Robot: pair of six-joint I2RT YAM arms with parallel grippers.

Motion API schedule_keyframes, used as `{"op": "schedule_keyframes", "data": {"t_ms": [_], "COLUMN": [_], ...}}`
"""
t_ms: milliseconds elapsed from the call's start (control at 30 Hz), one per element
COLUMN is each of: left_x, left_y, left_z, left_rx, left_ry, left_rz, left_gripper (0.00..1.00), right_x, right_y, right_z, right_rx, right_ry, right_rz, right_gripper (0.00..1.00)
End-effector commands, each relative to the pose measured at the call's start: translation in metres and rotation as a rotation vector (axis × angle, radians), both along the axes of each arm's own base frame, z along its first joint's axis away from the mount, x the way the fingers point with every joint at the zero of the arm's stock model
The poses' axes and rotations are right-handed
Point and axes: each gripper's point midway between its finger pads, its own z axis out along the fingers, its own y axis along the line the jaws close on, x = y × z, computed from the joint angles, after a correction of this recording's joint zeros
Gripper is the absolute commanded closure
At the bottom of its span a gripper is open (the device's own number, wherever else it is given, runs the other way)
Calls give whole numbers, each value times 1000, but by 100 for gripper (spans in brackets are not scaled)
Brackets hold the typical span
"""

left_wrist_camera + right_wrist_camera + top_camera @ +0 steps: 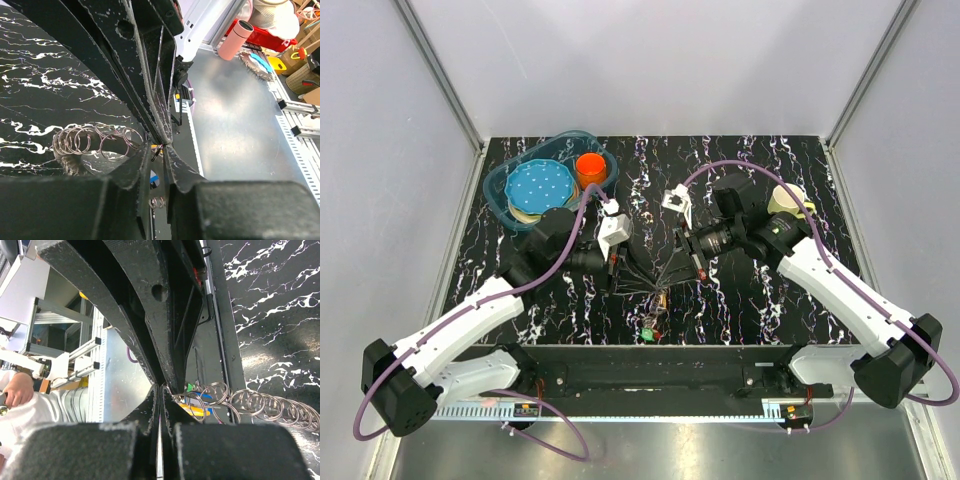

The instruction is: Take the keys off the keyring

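Note:
The keyring bunch (655, 283) hangs above the black marbled table between my two grippers, with a brass-orange piece (661, 297) in it and a green piece (648, 333) just in front. In the left wrist view several linked metal rings (95, 142) lie to the left of my fingers. My left gripper (159, 148) is closing, its tips at the bunch. In the right wrist view more rings (250, 402) trail off to the right, with blue, yellow and green pieces (197, 407) beside them. My right gripper (161, 388) is shut on a thin silvery edge. The keys' blades are too small to make out.
A blue tub (500, 185) at the back left holds a blue dotted plate (540, 185) and an orange cup (590, 167). A cream object (786, 197) sits at the back right. A black rail (650, 365) runs along the near edge.

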Motion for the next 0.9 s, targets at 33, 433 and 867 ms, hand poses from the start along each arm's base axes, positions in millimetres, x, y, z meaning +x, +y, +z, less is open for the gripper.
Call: {"op": "schedule_keyframes", "data": {"t_ms": [33,433,867], "left_x": [2,5,33], "left_y": [-4,-4,6], "left_z": [27,27,57], "left_rx": [-68,-81,-382], "left_ry": [-87,-83,-31], "left_rz": [-9,14,306], "left_gripper": [87,100,100], "right_x": [-4,3,35], "right_y": [2,4,-15], "right_z": [24,30,73], "right_rx": [88,95,248], "right_ry": [-59,-72,-282], "right_rz": [32,-26,-420], "right_gripper": [100,100,51]}}
